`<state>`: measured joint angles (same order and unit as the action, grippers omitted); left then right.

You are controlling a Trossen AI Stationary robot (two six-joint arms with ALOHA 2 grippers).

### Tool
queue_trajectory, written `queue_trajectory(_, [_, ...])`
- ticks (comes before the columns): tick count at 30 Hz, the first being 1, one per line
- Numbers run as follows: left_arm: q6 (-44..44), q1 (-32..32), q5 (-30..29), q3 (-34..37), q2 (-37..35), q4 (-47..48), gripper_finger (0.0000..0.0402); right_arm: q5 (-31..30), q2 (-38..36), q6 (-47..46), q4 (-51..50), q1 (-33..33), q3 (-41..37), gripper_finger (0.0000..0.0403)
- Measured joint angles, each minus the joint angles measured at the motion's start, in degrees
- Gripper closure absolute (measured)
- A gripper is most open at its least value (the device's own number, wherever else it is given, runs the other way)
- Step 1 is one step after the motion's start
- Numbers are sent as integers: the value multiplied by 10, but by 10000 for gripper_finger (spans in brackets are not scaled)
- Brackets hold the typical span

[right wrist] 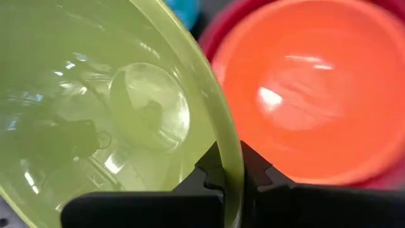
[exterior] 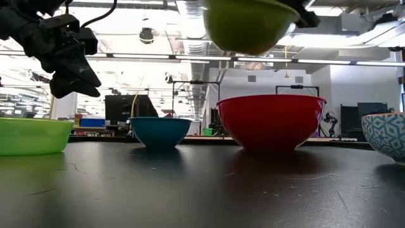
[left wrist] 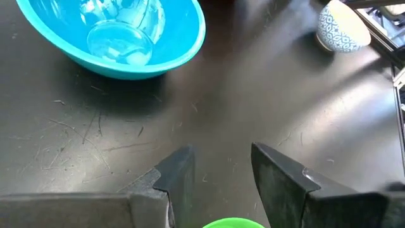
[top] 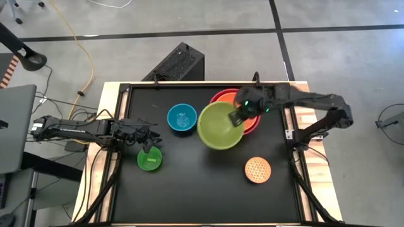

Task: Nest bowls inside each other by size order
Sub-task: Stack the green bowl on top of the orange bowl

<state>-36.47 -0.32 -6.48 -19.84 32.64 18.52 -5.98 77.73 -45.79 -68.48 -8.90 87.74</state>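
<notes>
- High view: lime green bowl (top: 220, 125) hangs lifted, overlapping the orange bowl (top: 251, 117) nested in the red bowl (top: 222, 96); right claw (top: 238, 118) grips its rim.
- Low view: bowl well above the worktop (exterior: 202, 190).
- Left wrist view: left claw (left wrist: 221, 179) is apart, empty, above the small green bowl (left wrist: 231, 223).
- Right wrist view: 2 fingers (right wrist: 209, 174) clamp the rim; it looks light, rigid, slick.

High view: you look straight down on the whole black table (top: 208, 189), both arms in frame.
Low view: you sit at tabletop height, facing level into the room.
Left wrist view: close above the tabletop, facing the glossy round blue bowl (left wrist: 114, 31).
Right wrist view: pressed close to the lime green bowl's rim (right wrist: 231, 164).
Shared: that blue bowl shows in the high, low and left wrist views.
</notes>
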Motion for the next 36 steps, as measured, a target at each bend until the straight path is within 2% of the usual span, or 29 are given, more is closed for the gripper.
queue_trajectory(4, [0, 0, -2, 0, 0, 0, 257, 3, -5, 46, -18, -88, -27, 381])
queue_trajectory(7, [-2, 0, -2, 0, 0, 0, 257, 41, -6, 75, 7, -148, -74, 381])
queue_trajectory(15, [-8, 0, -2, 0, 0, 0, 257, 96, -6, 121, 95, -253, -195, 381])
queue_trajectory(30, [-20, 0, -3, 0, 0, 0, 257, 86, -3, 105, 166, -288, -275, 380])
queue_trajectory(36, [-19, 0, -3, 0, 0, 0, 257, 65, 0, 101, 170, -287, -275, 348])
